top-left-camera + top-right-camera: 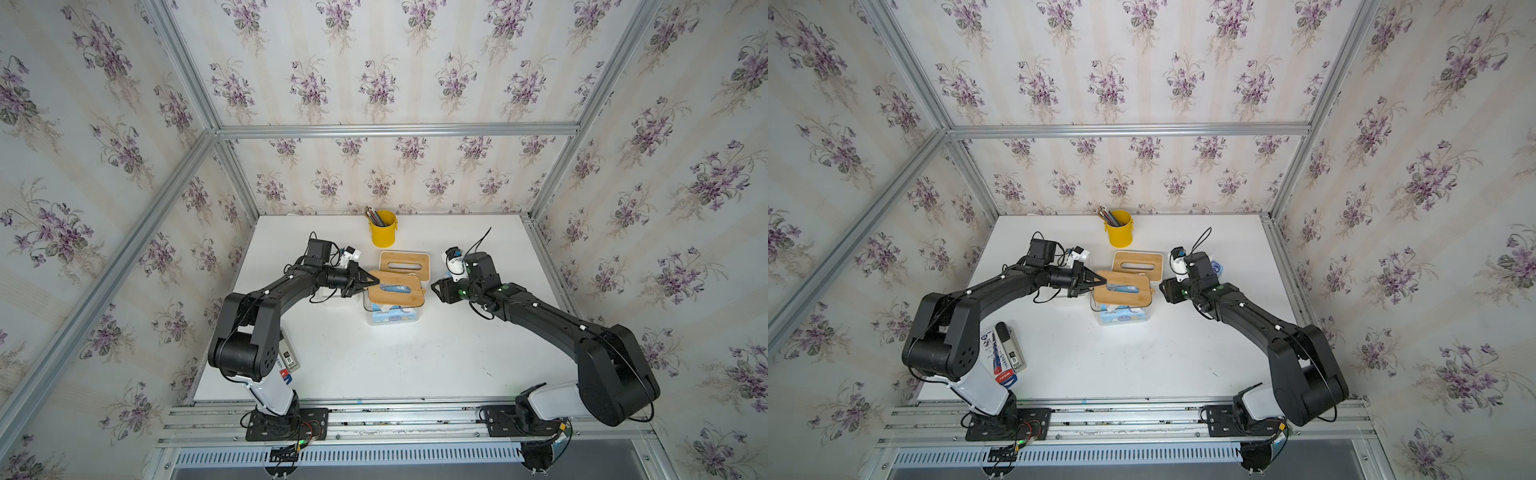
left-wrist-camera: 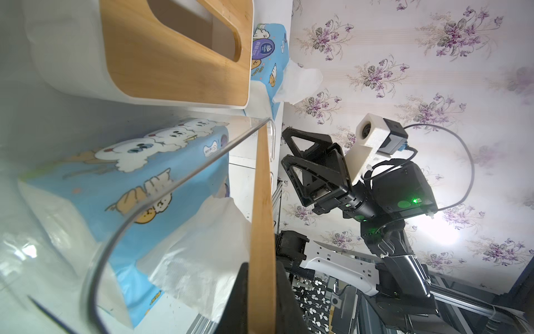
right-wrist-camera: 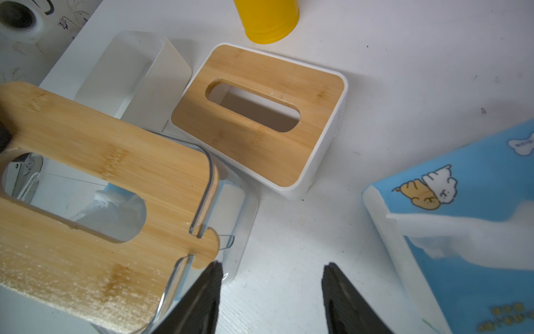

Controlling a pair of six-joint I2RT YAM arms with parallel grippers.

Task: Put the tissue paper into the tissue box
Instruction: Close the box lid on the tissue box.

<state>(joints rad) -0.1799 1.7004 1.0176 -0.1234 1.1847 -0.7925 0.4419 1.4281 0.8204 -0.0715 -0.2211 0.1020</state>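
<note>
A blue tissue paper pack [image 1: 390,318] [image 2: 130,179] lies inside the clear tissue box [image 1: 370,309] [image 2: 173,185], with white tissue sticking out of its top. My left gripper [image 1: 374,281] [image 1: 1102,281] [image 2: 261,277] is shut on the edge of the box's bamboo lid [image 1: 395,289] [image 3: 101,173], holding it skewed just above the box's opening. My right gripper [image 1: 434,286] [image 3: 271,269] stands open and empty beside the box's right end, near the lid's tab. In the right wrist view, another blue tissue pack [image 3: 476,231] lies on the table to the right.
A white tissue box with a slotted bamboo lid [image 1: 404,262] [image 3: 260,115] stands right behind the clear one. A yellow pencil cup [image 1: 383,228] is at the back. An open white box [image 3: 130,72] sits under my left arm. Small packets [image 1: 1005,353] lie front left.
</note>
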